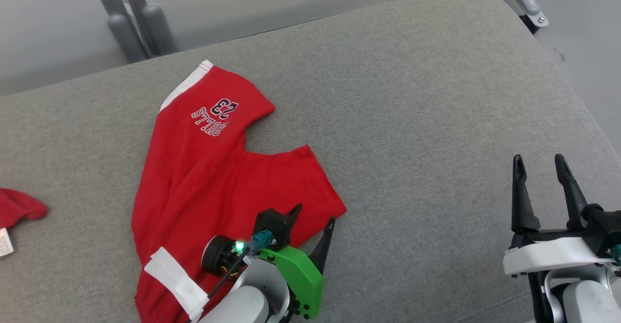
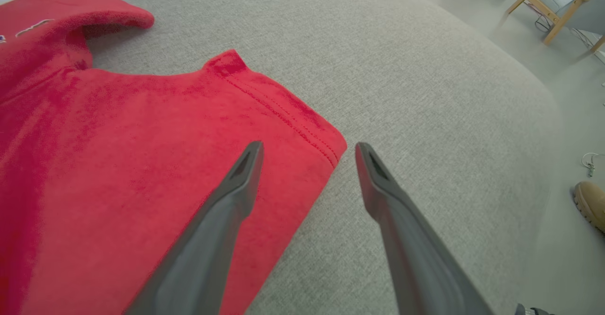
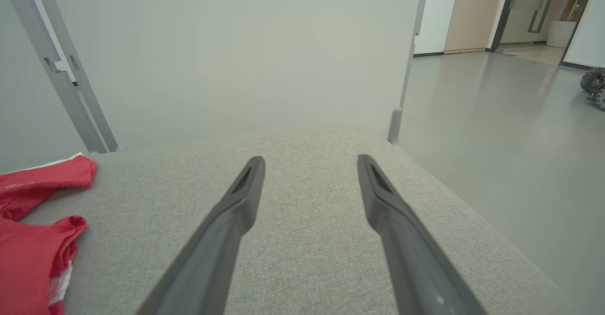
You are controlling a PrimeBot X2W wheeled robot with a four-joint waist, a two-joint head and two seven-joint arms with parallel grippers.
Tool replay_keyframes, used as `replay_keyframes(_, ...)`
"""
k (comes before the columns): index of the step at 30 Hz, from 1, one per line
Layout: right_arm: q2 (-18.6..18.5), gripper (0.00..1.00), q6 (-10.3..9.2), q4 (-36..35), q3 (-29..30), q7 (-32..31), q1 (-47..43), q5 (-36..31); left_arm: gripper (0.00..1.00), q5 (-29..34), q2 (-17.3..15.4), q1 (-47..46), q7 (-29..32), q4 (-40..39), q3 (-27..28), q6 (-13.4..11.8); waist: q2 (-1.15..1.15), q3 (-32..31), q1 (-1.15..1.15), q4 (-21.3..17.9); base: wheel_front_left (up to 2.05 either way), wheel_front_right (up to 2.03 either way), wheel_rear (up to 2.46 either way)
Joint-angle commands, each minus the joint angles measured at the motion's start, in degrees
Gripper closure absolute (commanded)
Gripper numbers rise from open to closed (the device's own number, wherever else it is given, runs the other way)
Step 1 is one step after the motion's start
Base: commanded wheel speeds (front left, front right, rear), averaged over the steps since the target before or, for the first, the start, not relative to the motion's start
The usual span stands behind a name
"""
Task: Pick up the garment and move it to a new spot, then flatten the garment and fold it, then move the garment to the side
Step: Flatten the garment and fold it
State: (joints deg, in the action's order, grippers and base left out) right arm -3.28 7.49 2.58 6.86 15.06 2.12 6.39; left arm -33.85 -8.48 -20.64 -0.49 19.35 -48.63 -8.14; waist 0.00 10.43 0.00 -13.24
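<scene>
The red garment lies opened out in the centre-left of the head view on the grey padded surface, both legs spread but creased along the left side. By that, the first move looks done, flattening only partly, with folding and shifting aside left. The left gripper hovers at the hem corner near the bottom centre, jaws spread and gripping nothing. The right gripper sits at lower right, also spread and empty. Count: one garment, two grippers, one other red cloth at the left edge.

I count one garment, one other red cloth, one pad, one boot, two grippers: left gripper, right gripper.
</scene>
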Motion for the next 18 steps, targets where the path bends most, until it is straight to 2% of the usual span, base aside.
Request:
replay_keyframes(1, 0.11, 0.0, 0.0, 0.05, 0.54, 0.18, 0.57, 0.2, 0.0, 1.25, -0.16, -1.51, 0.07, 1.95, -0.42, 0.04, 0.0, 2.56, 0.0, -3.11, 0.0, 0.0, 0.0)
replay_keyframes(4, 0.23, 0.0, 0.0, 0.27, 1.66, 0.18, -0.13, 0.49, 0.02, 0.73, 0.62, -2.2, 0.0, 5.85, -0.89, 0.92, 0.0, 2.92, 0.0, -3.52, 0.0, 0.0, 0.0)
replay_keyframes(5, 0.25, 0.0, 0.0, 0.35, 2.01, 0.18, -0.28, 0.54, 0.24, 0.83, 0.76, -2.56, -0.25, 6.49, -0.97, 1.17, 0.0, 2.98, 0.0, -3.53, 0.0, 0.0, 0.0)
replay_keyframes(6, 0.3, 0.0, 0.0, 0.33, 2.17, 0.18, -0.36, 0.58, 0.35, 0.47, 1.1, -2.65, -0.49, 7.08, -1.16, 1.72, 0.0, 3.05, 0.0, -3.5, 0.0, 0.0, 0.0)
replay_keyframes(7, 0.32, 0.0, 0.0, 0.37, 2.23, 0.18, -0.41, 0.58, 0.38, 0.41, 1.27, -2.76, -0.7, 7.54, -1.34, 2.01, 0.0, 3.05, 0.0, -3.46, 0.0, 0.0, 0.0)
replay_keyframes(11, 0.35, 0.0, 0.0, 0.68, 1.6, 0.18, 0.28, 0.7, 0.27, 0.73, 1.51, -2.8, -1.4, 9.67, -1.8, 2.05, 0.0, 2.75, 0.0, -3.31, 0.0, 0.0, 0.0)
replay_keyframes(12, 0.35, 0.0, 0.0, 0.7, 1.44, 0.18, 0.56, 0.86, 0.41, 0.94, 1.51, -2.9, -1.58, 10.34, -1.85, 1.97, 0.0, 2.69, 0.0, -3.35, 0.0, 0.0, 0.0)
replay_keyframes(13, 0.33, 0.0, 0.0, 0.71, 1.23, 0.18, 0.89, 1.01, 0.6, 0.75, 1.66, -3.0, -1.71, 11.38, -1.85, 1.93, 0.0, 2.56, 0.0, -3.38, 0.0, 0.0, 0.0)
replay_keyframes(14, 0.35, 0.0, 0.0, 0.73, 1.03, 0.18, 0.94, 1.01, 0.68, 1.13, 1.64, -3.25, -1.98, 12.12, -1.94, 1.72, 0.0, 2.39, 0.0, -3.41, 0.0, 0.0, 0.0)
replay_keyframes(15, 0.35, 0.0, 0.0, 0.75, 0.92, 0.18, 0.94, 1.03, 0.82, 1.47, 1.63, -3.55, -2.44, 12.74, -2.0, 1.41, 0.0, 2.31, 0.0, -3.43, 0.0, 0.0, 0.0)
replay_keyframes(17, 0.34, 0.0, 0.0, 0.72, 0.76, 0.18, 0.99, 1.07, 1.0, 1.64, 1.98, -4.03, -3.23, 14.16, -2.06, 1.33, 0.0, 2.2, 0.0, -3.46, 0.0, 0.0, 0.0)
replay_keyframes(18, 0.35, 0.0, 0.0, 0.67, 0.72, 0.18, 0.98, 1.07, 1.0, 2.15, 2.01, -4.43, -3.54, 14.76, -2.28, 1.2, 0.0, 2.16, 0.0, -3.43, 0.0, 0.0, 0.0)
